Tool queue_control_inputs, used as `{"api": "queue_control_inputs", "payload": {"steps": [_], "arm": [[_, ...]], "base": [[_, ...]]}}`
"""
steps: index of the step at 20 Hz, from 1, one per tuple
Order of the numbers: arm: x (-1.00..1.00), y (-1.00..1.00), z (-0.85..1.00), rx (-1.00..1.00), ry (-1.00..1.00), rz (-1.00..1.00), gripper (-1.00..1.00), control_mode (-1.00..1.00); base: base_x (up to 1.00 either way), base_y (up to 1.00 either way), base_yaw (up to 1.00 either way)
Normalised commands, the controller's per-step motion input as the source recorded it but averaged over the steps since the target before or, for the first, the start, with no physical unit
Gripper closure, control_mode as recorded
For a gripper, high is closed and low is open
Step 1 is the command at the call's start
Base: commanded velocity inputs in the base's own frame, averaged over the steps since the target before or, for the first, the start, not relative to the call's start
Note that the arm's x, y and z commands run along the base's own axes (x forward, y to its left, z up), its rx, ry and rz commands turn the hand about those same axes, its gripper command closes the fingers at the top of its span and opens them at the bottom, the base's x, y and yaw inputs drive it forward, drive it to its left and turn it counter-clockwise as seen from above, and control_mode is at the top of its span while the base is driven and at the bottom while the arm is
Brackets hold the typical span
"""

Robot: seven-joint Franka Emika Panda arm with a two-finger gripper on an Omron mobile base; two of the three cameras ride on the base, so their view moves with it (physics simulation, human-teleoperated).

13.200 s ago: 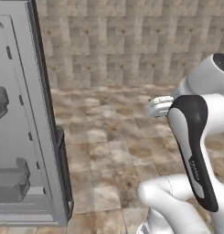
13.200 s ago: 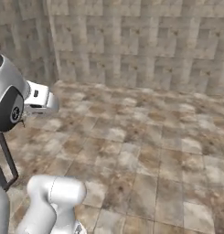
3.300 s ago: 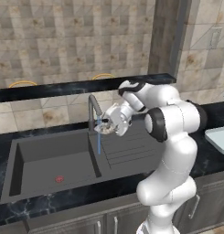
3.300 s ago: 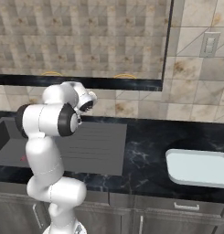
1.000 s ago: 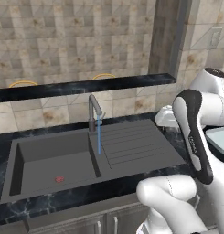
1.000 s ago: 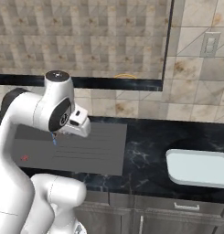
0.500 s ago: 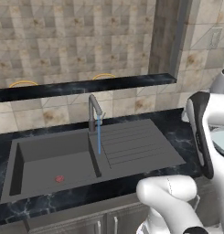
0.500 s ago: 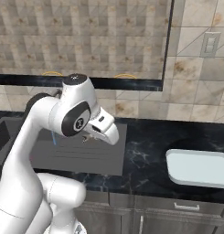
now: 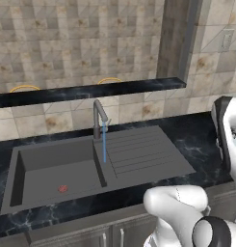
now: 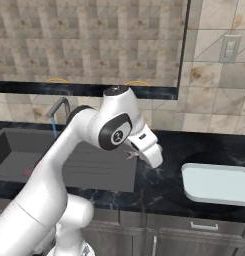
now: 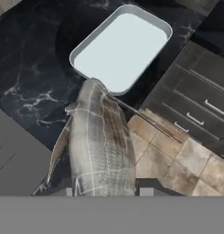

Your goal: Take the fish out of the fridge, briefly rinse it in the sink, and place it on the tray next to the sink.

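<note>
The jaws are shut tight on the silvery-tan scaly fish (image 11: 100, 146); in the left base view, blue water runs from the grey bent tap (image 9: 98, 116) into the dark grey sink (image 9: 57, 169); in the right base view, the white arm reaches toward the pale bluish tray (image 10: 219, 184) on the black marble surface (image 10: 164, 187); in the hand view, the fish hangs over the surface, its tip at the tray's near rim.

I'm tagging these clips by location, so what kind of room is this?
Most likely a kitchen, a rendered one: a dark sink with a running tap set in a black marble counter, tiled walls, and a fish held in the hand near a tray.
</note>
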Motion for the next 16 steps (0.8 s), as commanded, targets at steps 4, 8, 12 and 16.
{"api": "queue_control_inputs", "payload": {"steps": [4,8,12,16], "arm": [[0.51,-1.00,-0.31,0.04,0.05,-0.24,1.00,-1.00],[0.73,-1.00,-0.43,0.20,0.14,-0.08,1.00,-1.00],[0.41,-0.91,-0.48,0.11,0.09,-0.12,1.00,-1.00],[0.24,-0.81,-0.57,0.17,0.02,-0.16,1.00,-1.00]], "base": [[0.00,0.00,0.00],[0.00,0.00,0.00],[0.00,0.00,0.00],[0.00,0.00,0.00]]}}
